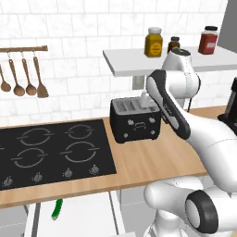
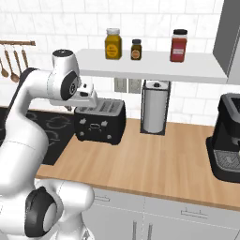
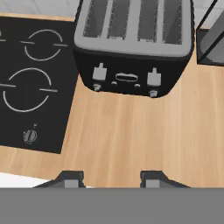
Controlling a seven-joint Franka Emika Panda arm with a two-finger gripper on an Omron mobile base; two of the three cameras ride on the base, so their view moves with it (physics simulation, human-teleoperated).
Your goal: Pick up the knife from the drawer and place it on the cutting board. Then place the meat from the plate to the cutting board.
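Gripper (image 3: 111, 178) hangs empty over counter (image 3: 131, 140), tips parted, toaster (image 3: 133, 48) at 12 o'clock. Knife (image 1: 57, 208) lies in open drawer (image 1: 76, 217), 7 o'clock of hob (image 1: 51, 152) — swing low-left, align along green handle, descend square.

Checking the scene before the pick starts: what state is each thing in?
drawer: pulled open below the counter
knife: lying in the drawer, untouched
gripper: jaws apart, holding nothing, above the counter
toaster: slots empty, levers up
stove: nothing on it
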